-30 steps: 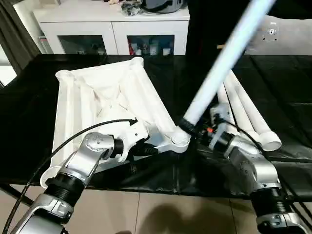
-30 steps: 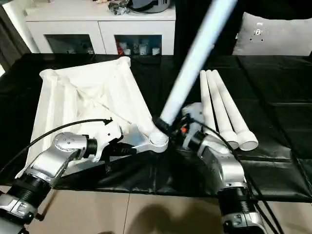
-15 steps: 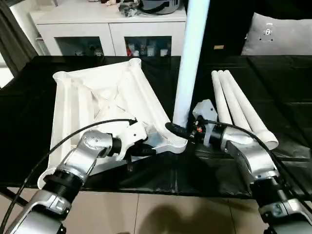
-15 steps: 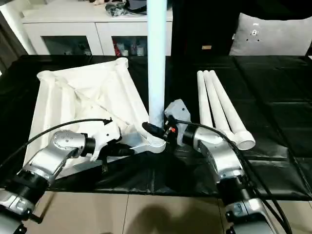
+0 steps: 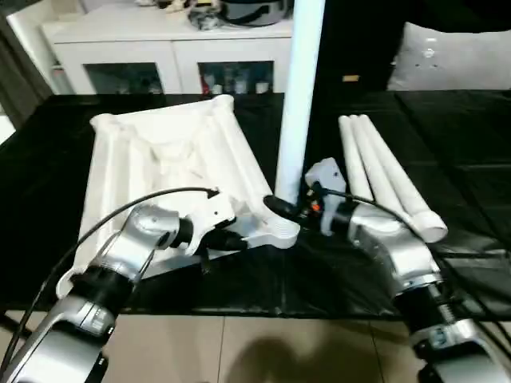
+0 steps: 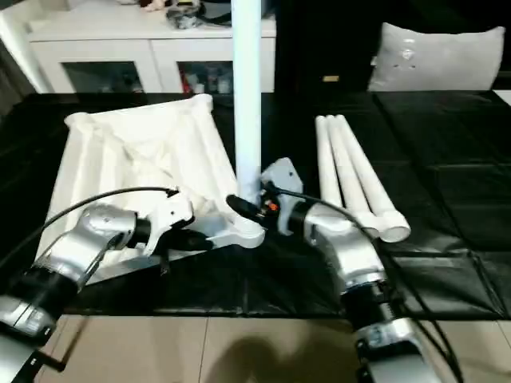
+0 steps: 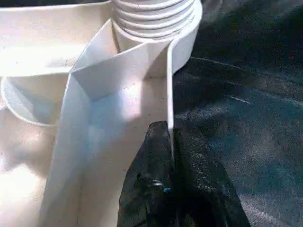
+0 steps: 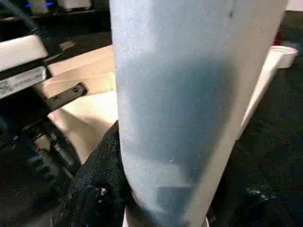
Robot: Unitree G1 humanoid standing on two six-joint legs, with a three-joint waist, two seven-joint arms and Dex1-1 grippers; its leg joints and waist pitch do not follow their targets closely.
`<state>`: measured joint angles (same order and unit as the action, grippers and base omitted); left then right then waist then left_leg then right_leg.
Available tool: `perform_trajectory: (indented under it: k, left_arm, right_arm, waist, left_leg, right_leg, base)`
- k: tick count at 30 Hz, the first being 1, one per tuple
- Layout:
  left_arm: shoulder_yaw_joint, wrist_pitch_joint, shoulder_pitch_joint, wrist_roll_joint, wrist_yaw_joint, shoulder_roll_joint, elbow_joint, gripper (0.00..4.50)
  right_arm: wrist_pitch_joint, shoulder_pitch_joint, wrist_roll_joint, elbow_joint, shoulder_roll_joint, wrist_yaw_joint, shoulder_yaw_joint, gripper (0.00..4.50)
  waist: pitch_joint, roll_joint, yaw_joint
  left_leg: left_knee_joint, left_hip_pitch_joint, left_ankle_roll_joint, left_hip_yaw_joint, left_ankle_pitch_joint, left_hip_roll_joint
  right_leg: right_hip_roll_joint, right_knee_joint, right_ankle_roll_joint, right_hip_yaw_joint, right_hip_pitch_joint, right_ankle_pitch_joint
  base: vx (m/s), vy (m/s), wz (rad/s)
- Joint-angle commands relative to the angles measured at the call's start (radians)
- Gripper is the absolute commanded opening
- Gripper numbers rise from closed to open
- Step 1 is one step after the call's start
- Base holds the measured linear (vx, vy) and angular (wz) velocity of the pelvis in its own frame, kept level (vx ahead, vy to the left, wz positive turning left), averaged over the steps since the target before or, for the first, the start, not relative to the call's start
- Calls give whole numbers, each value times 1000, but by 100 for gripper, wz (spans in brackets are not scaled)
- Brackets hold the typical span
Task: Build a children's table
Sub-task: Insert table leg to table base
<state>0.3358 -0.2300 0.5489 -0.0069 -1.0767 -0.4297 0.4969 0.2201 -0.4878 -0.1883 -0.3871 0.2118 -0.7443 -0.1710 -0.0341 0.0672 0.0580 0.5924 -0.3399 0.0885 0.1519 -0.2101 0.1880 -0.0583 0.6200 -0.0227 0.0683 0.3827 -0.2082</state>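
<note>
The children's table top (image 5: 160,152) lies upside down on the black cloth, ribs facing up. My left gripper (image 5: 236,240) is shut on the thin rim wall (image 7: 169,94) beside the near corner socket (image 5: 280,230). My right gripper (image 5: 282,210) is shut on the low end of a white leg (image 5: 300,96). The leg stands nearly upright, right above that socket. In the right wrist view the leg (image 8: 189,94) runs between the black fingers (image 8: 102,179). Three more legs (image 5: 385,171) lie side by side to the right.
A white cabinet with glass doors (image 5: 160,56) stands behind the work surface, and a grey cushion (image 5: 455,56) lies at the back right. The black cloth (image 5: 455,136) covers the surface up to its front edge (image 5: 255,309), with tiled floor below.
The leg in my right gripper has swung from leaning far to the right to nearly upright over the near corner socket. My left gripper has kept its hold on the rim.
</note>
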Motion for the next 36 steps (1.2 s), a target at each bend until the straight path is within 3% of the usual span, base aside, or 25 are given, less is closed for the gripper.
perform_trajectory:
  k: [1, 2, 4, 6, 7, 10, 12, 14, 18, 19, 22, 25, 27, 28, 29, 30, 34, 36]
  left_arm:
    - [-25, -76, -24, -12, 30, -13, -73, 0]
    - [-45, -166, -63, -27, 88, 15, -164, 0]
    - [-63, -265, -105, -39, 156, 56, -265, 0]
    - [-44, -348, -138, -16, 256, 147, -357, 0]
    - [-42, -353, -140, -12, 265, 155, -363, 0]
    - [-13, -394, -138, 47, 397, 269, -392, 0]
    - [4, -404, -128, 69, 438, 308, -394, 0]
    - [23, -439, -126, 82, 470, 335, -417, 0]
    - [24, -428, -135, 96, 472, 290, -422, 0]
    - [24, -408, -135, 103, 466, 267, -414, 0]
    - [21, -297, -134, 124, 414, 186, -376, 0]
    - [10, -219, -133, 124, 378, 149, -350, 0]
    - [-28, -128, -129, 77, 305, 96, -310, 0]
    - [-33, -131, -128, 66, 296, 89, -306, 0]
    - [-29, -117, -124, 60, 270, 65, -293, 27]
    - [-29, -117, -124, 60, 270, 65, -293, 43]
    - [-53, -77, -114, 6, 201, 28, -282, 69]
    - [-95, -89, -103, -54, 166, 35, -303, 88]
  right_arm:
    - [104, 56, 69, -93, 2, 93, -14, 186]
    - [124, 50, 71, -93, -22, 151, 3, 186]
    - [143, 41, 74, -97, -50, 217, 21, 186]
    - [151, 10, 80, -129, -93, 310, 46, 186]
    - [151, 7, 81, -132, -96, 317, 48, 186]
    - [145, -29, 93, -177, -127, 393, 57, 186]
    - [144, -43, 93, -196, -135, 418, 64, 186]
    - [140, -56, 95, -206, -143, 442, 71, 186]
    - [107, -49, 89, -179, -149, 437, 83, 186]
    - [91, -44, 82, -163, -151, 427, 88, 186]
    - [-6, -31, 31, -108, -158, 392, 135, 186]
    - [-34, -31, -15, -75, -163, 365, 170, 186]
    - [-55, -22, -101, -4, -149, 267, 213, 186]
    - [-56, -20, -113, 5, -147, 253, 221, 186]
    - [-47, -20, -141, 21, -141, 225, 237, 186]
    - [-47, -20, -141, 21, -141, 225, 237, 186]
    - [-46, -12, -171, 48, -111, 157, 243, 186]
    - [-41, -8, -180, 58, -97, 130, 240, 186]
  waist:
    - [31, 1, 4]
    - [30, -2, -2]
    - [28, -7, -9]
    - [29, -6, -13]
    - [31, -11, -17]
    - [34, -13, -9]
    - [35, -12, 8]
    - [36, -13, 14]
    - [42, -6, 16]
    - [42, -8, 14]
    - [43, -8, 14]
    - [45, -6, 12]
    - [49, -7, 11]
    - [60, -6, 13]
    - [63, -10, 9]
    - [63, -8, 9]
    - [63, -8, 7]
    - [58, -11, 9]
  left_leg:
    - [-90, -9, -4, -13, -294, 36]
    - [-93, -8, 0, -15, -302, 38]
    - [-97, -14, 0, -18, -292, 40]
    - [-94, -7, -4, -15, -290, 35]
    - [-93, -6, -3, -13, -285, 37]
    - [-85, -2, -19, -5, -245, 36]
    - [-85, -6, -27, -2, -212, 34]
    - [-88, -15, -24, -6, -200, 36]
    - [-85, -19, -28, -8, -170, 35]
    - [-84, -20, -30, -7, -167, 34]
    - [-84, -22, -37, -7, -167, 34]
    - [-82, -24, -42, -7, -152, 32]
    - [-77, -27, -53, -7, -110, 32]
    - [-69, -31, -67, -7, -49, 31]
    - [-60, -34, -90, -7, 37, 31]
    - [-58, -34, -98, -7, 42, 30]
    - [-56, -32, -122, -3, 31, 31]
    - [-58, -29, -119, 0, -1, 33]
  right_leg:
    - [-87, -104, -151, -53, -35, -409]
    - [-91, -106, -136, -55, -36, -457]
    - [-92, -106, -131, -52, -39, -470]
    - [-86, -115, -124, -52, -29, -483]
    - [-86, -113, -132, -54, -29, -466]
    - [-82, -117, -150, -58, -23, -401]
    - [-80, -112, -152, -57, -26, -346]
    - [-81, -107, -139, -55, -35, -318]
    - [-81, -100, -147, -54, -38, -231]
    - [-80, -100, -149, -54, -37, -219]
    - [-82, -100, -147, -53, -40, -208]
    - [-80, -97, -150, -53, -42, -184]
    - [-79, -89, -159, -53, -45, -120]
    - [-80, -73, -168, -54, -51, -21]
    - [-72, -55, -198, -49, -47, 139]
    - [-73, -53, -205, -48, -46, 161]
    - [-77, -50, -233, -48, -47, 170]
    - [-78, -57, -246, -48, -44, 118]
  base:
    - [0, 0, 0]
    - [0, 0, 0]
    - [0, 0, 0]
    - [0, 0, 0]
    - [0, 0, 0]
    - [0, 0, 0]
    - [0, 0, 0]
    - [0, 0, 0]
    - [0, 0, 0]
    - [0, 0, 0]
    - [0, 0, 0]
    - [0, 0, 0]
    - [0, 0, 0]
    - [0, 0, 0]
    - [0, 0, 0]
    - [0, 0, 0]
    - [0, 0, 0]
    - [0, 0, 0]
